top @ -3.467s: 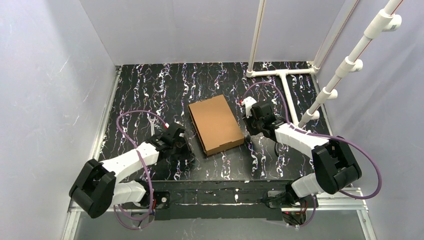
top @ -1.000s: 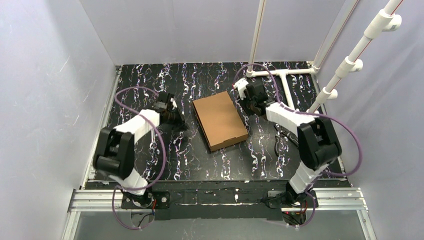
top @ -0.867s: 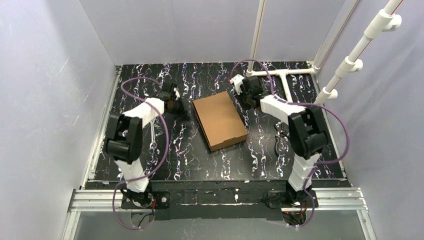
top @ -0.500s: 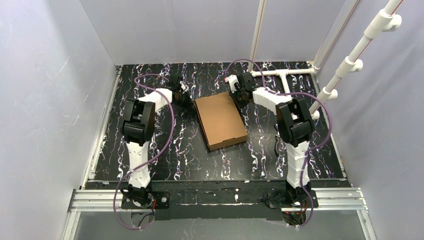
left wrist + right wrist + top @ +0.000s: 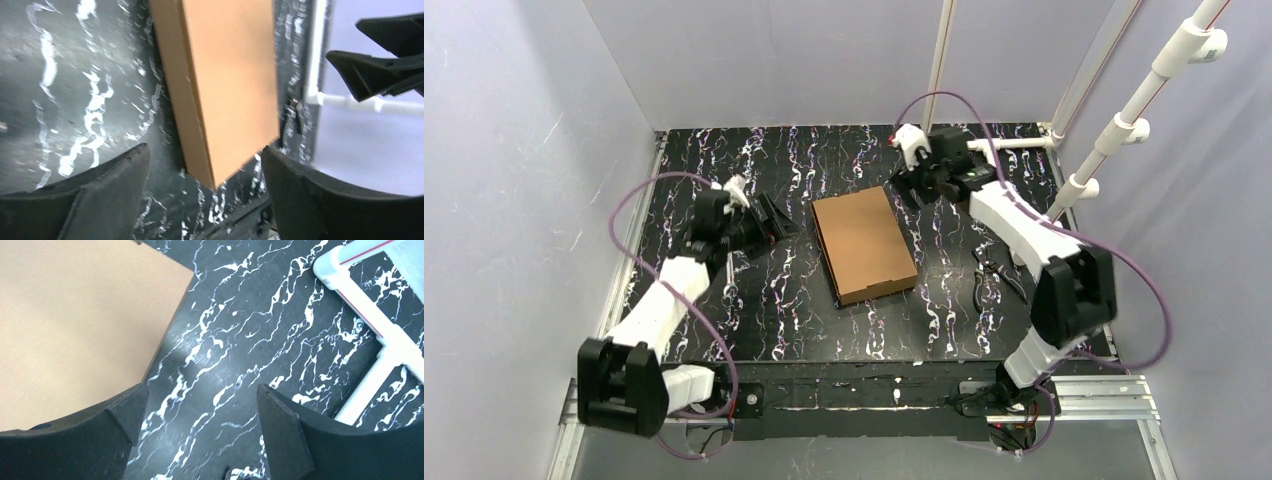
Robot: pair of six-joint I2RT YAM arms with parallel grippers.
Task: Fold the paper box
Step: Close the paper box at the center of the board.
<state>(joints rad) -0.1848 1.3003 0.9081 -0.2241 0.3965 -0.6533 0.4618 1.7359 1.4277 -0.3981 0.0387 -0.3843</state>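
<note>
box (image 5: 864,245) looks folded shut, tabs hard to see; left gripper (image 5: 774,220) and right gripper (image 5: 909,190) both open, off it

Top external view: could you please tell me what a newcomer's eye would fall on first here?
The brown paper box stands out first, lying closed at the middle of the black, white-veined table. The left hand and right hand flank it, both open and neither touching it. A white pipe frame stands at the far right corner.
</note>
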